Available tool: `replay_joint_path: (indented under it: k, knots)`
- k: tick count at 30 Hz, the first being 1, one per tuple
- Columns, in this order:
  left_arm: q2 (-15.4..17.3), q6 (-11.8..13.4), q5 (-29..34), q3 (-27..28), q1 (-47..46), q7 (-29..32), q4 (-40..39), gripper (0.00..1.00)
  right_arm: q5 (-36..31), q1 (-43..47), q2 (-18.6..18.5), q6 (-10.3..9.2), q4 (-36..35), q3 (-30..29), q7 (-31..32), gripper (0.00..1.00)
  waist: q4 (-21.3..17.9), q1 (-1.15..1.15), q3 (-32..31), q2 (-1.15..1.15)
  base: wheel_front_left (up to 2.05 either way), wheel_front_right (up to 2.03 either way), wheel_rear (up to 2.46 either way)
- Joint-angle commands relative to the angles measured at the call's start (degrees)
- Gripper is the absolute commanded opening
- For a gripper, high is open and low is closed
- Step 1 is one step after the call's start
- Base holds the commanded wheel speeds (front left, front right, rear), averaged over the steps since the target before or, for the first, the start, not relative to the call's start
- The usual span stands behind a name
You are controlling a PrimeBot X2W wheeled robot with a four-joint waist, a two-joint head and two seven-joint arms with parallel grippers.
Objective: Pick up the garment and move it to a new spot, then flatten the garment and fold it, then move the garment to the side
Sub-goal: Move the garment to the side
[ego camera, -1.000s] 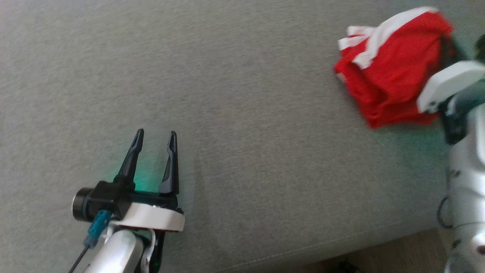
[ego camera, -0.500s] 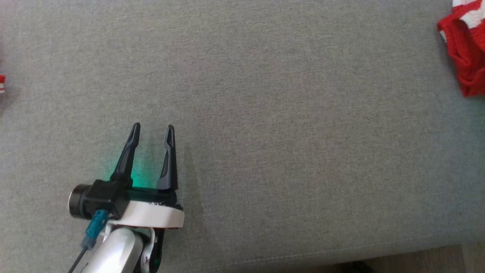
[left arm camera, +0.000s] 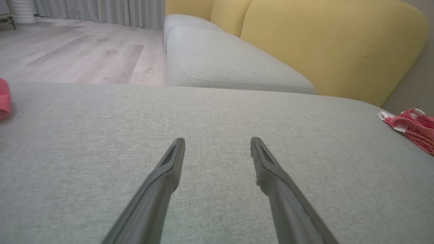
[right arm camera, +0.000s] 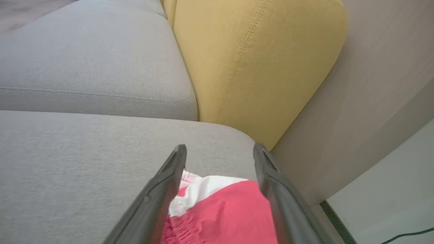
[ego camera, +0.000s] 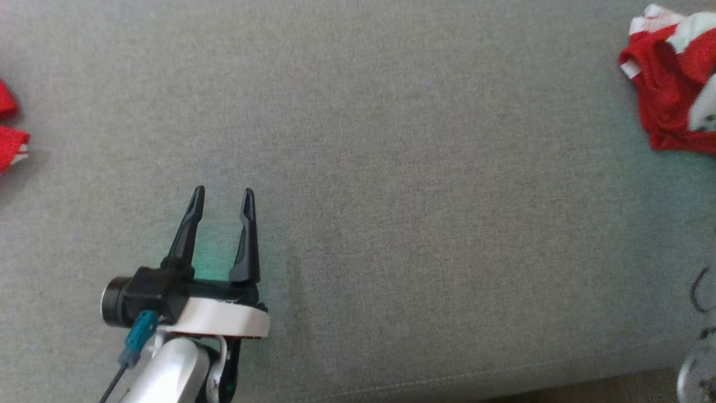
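Grey fabric sofa cushion (ego camera: 391,140) carries the bunched red-and-white cloth garment (ego camera: 663,95) at its far right corner, between the spread fingers of the right gripper (right arm camera: 219,149), while the left gripper (ego camera: 222,193) gapes idle near the front edge; seemingly the set-aside step, needing next a clean lift-off.

You have two claws here: the left claw (ego camera: 222,191) and the right claw (right arm camera: 219,146). One red-and-white garment (ego camera: 660,101) lies far right of the left claw. Far to that claw's left are two red patches (ego camera: 10,146); whether they are one cloth or two, you can't tell. Beyond the left claw stand three yellow cushions (left arm camera: 325,44).
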Motion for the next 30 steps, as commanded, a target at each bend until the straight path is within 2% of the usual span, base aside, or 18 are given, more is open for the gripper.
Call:
replay_joint_path:
  k: [1,11,17,30]
  knots:
    - [0.83,0.24,-0.52,2.49,-0.67,-0.76,-0.95,1.00,1.00,1.19,0.68,0.37,-2.75,2.40,-0.69,1.00,0.10,0.00,-2.51,0.00,0.00,0.00,0.00]
    - [0.30,-0.04,-4.45,5.66,3.46,-2.58,5.41,1.00,6.94,13.43,6.29,0.37,-8.77,12.35,-0.73,1.00,4.02,0.00,-15.10,0.00,0.00,0.00,0.00]
    - [-0.25,-0.41,-6.05,6.61,7.74,-3.27,9.04,1.00,12.28,24.30,8.48,0.37,-13.23,15.73,-1.25,1.00,7.17,0.00,-22.04,0.00,0.00,0.00,0.00]
    - [-0.41,-1.02,-6.37,6.16,13.04,-3.70,9.90,1.00,21.37,44.09,9.83,0.37,-24.37,19.94,-4.48,1.00,10.11,0.00,-26.58,0.00,0.00,0.00,0.00]
